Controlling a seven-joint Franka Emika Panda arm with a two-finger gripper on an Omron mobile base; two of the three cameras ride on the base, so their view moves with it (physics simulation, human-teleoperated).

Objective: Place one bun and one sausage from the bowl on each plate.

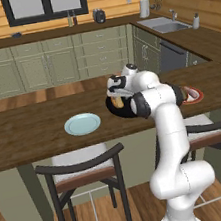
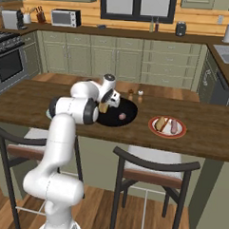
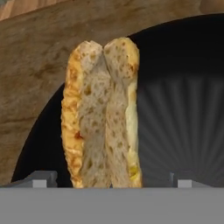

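Over the black bowl [image 3: 183, 109], a split golden bun [image 3: 103, 118] sits between the tool's [image 3: 109, 179] wide-apart tips.

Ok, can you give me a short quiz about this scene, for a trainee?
1. True or false: the blue plate already has food on it.
2. Over the bowl, what stands between the fingers of the open claw? A) a sausage B) a bun C) a plate
3. Fill in: the red-rimmed plate holds a bun and a ____.
Key: 1 false; 2 B; 3 sausage.
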